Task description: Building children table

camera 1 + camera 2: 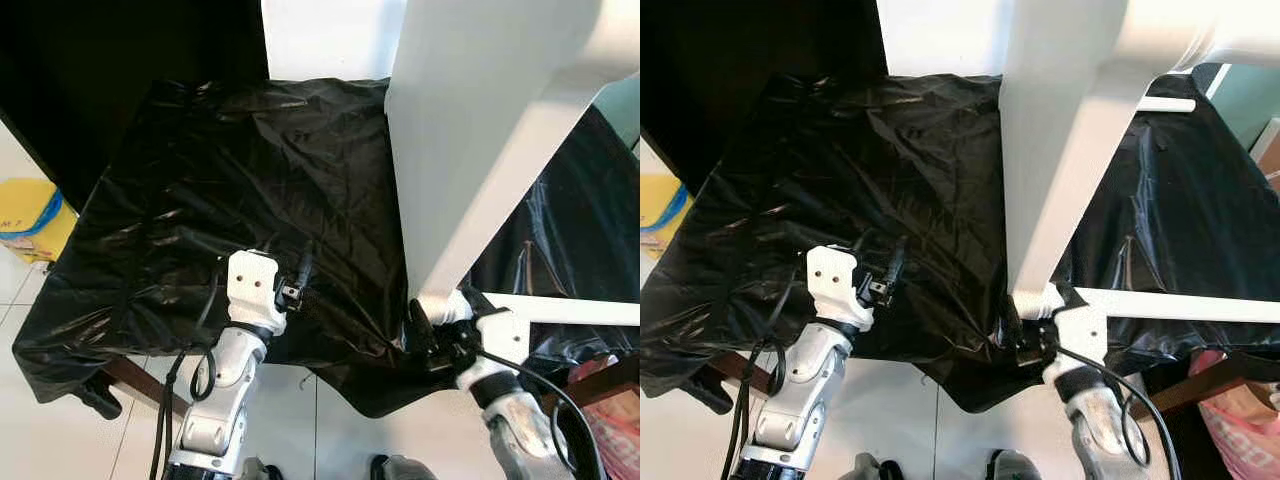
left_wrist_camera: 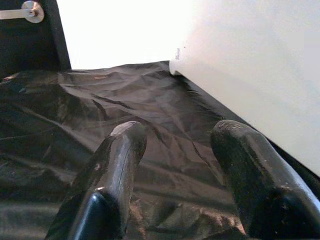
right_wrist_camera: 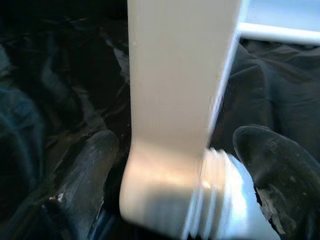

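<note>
The right hand's open fingers stand around the white table leg's (image 1: 480, 190) threaded end at the surface's (image 1: 200, 200) near edge. The left hand (image 2: 175, 165) hovers wide apart, empty. The tall leg could tip sideways if the grip slips.

A: Where is there open room?

B: The left and centre of the frame: the tabletop (image 1: 150, 230), draped in black plastic sheet (image 1: 260, 170), lies bare ahead of the left claw (image 1: 298, 278), whose fingers (image 2: 117, 165) stand apart above it.

A: And what blocks the way?

B: The big white table panel (image 1: 480, 120) rises at upper right. Its white leg (image 3: 175, 100) sits between the right claw's (image 1: 432, 330) fingers (image 3: 270, 170), and a white bar (image 1: 570, 310) crosses at lower right.
</note>
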